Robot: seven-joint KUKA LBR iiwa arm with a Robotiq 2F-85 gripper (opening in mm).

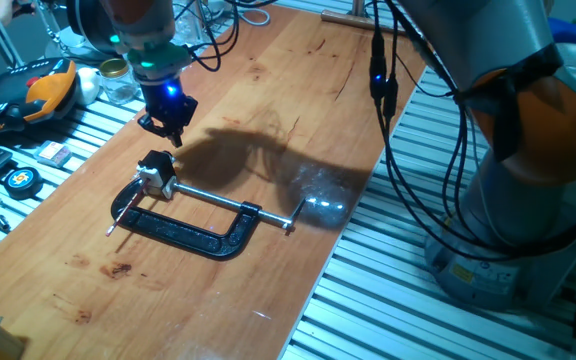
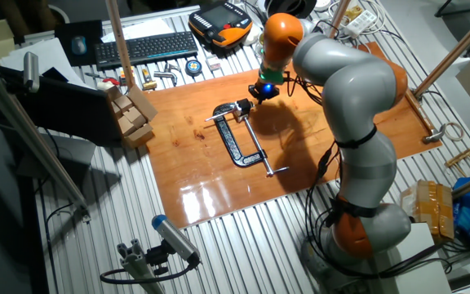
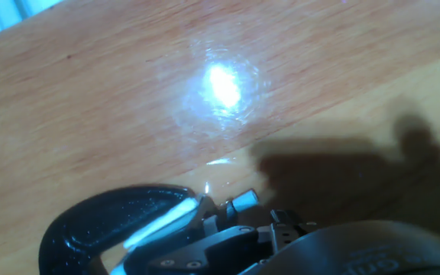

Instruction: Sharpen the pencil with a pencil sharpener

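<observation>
The gripper [image 1: 173, 128] hovers just above the pencil sharpener [image 1: 155, 171], which the clamp [image 1: 183, 225] holds on the tabletop [image 1: 268, 110]. The gripper is shut.

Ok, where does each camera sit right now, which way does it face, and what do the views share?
One fixed view: low at the board's end, looking along it at the gripper above the pencil sharpener and C-clamp; the arm's base shows at right.
The other fixed view: high, looking down; the whole arm shows.
Hand view: faces the wooden board; some gripper housing and part of the clamp show.
Both fixed views share clamp and gripper.
</observation>
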